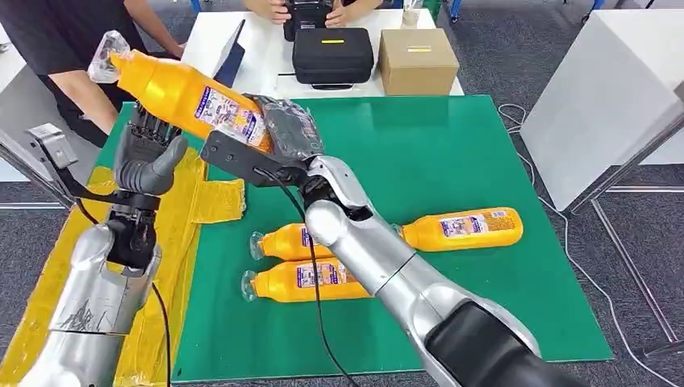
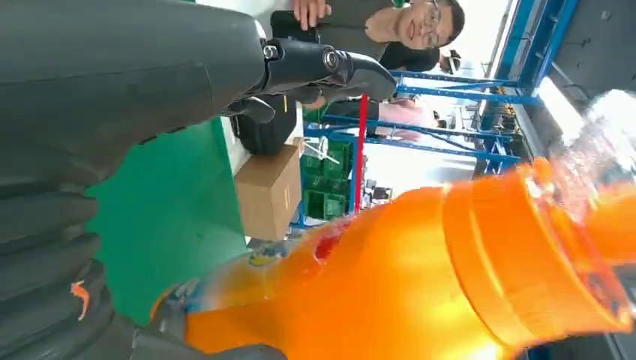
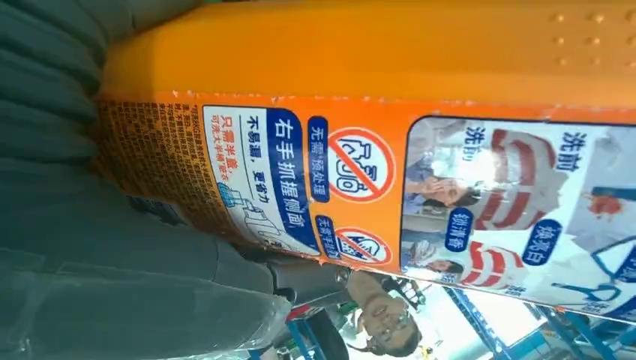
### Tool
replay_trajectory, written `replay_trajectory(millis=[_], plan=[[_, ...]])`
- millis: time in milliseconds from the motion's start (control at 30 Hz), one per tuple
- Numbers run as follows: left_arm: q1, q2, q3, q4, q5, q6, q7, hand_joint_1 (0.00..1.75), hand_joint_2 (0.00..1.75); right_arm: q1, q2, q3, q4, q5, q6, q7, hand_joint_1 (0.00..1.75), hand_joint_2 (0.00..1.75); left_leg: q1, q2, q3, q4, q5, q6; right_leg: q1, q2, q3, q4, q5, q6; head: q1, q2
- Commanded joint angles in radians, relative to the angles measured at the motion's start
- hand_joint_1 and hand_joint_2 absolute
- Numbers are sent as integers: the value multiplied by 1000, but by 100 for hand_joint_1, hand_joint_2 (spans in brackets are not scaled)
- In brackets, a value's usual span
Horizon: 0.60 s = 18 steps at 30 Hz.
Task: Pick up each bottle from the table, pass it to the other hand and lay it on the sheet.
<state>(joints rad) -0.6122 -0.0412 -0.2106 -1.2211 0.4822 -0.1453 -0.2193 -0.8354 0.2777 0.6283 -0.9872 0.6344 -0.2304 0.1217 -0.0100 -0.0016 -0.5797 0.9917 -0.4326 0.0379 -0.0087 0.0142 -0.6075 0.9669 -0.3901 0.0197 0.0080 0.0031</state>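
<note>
Passing orange detergent bottle (image 1: 181, 93), gripped by right hand (image 1: 286, 129), toward open, empty left hand (image 1: 147, 153) just beneath; yellow sheet (image 1: 181, 210) bare, three bottles (image 1: 387, 250) left below.

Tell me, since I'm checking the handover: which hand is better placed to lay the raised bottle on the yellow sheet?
Probably the left hand: it is raised above the yellow sheet, beside the bottle gripped by the right hand.

You have three bottles (image 1: 464, 229) lying on the mat (image 1: 452, 153); the sheet (image 1: 185, 210) at nine o'clock; the cardboard box (image 1: 418, 61) at twelve.
</note>
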Motion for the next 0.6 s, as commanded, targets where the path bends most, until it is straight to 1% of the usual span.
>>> replay_trajectory(millis=[33,133,167,233,333,367,433,533,600], plan=[[-74,-42,-48,40,23,25,35,0,175,-77,71,44,204,60,-13,33,175,175,1,-1,2,1,-1,-2,1,-2,2,1,-1,-1,0,0],[-67,-53,-47,24,28,27,43,0,175,-82,71,139,209,4,-26,80,175,175,1,0,4,1,-2,-3,1,-1,4,1,-2,-1,0,0],[-63,-64,-46,16,29,19,56,0,175,-83,71,163,229,-19,0,117,175,175,1,0,4,1,-2,-3,1,-2,4,1,-2,-1,0,0],[-63,-87,-45,2,10,27,71,0,175,-81,71,218,256,-44,-1,119,175,175,1,-1,4,1,-3,-3,1,-2,5,0,-3,-1,0,0],[-65,-90,-48,-1,6,30,74,0,175,-76,71,236,255,-52,-9,122,175,175,1,-1,1,0,-1,-2,1,-2,2,0,-1,0,0,0],[-67,-90,-46,1,5,32,75,0,175,-81,71,246,257,-62,-5,123,175,175,1,-1,3,1,-2,-3,1,-3,4,0,-2,-1,0,0],[-70,-92,-47,4,2,33,76,0,175,-83,71,284,244,-78,9,123,175,175,1,-1,1,0,-1,-2,1,-1,2,0,-1,0,0,0],[-72,-100,-54,2,-2,34,79,0,175,-83,71,332,224,-108,18,136,175,175,2,-2,4,1,-3,-3,2,-3,5,1,-3,-1,0,0],[-75,-108,-63,-1,-4,36,82,0,175,-94,71,368,223,-139,18,149,175,175,1,-2,1,0,-1,-2,1,-3,2,0,-2,-1,0,0]])
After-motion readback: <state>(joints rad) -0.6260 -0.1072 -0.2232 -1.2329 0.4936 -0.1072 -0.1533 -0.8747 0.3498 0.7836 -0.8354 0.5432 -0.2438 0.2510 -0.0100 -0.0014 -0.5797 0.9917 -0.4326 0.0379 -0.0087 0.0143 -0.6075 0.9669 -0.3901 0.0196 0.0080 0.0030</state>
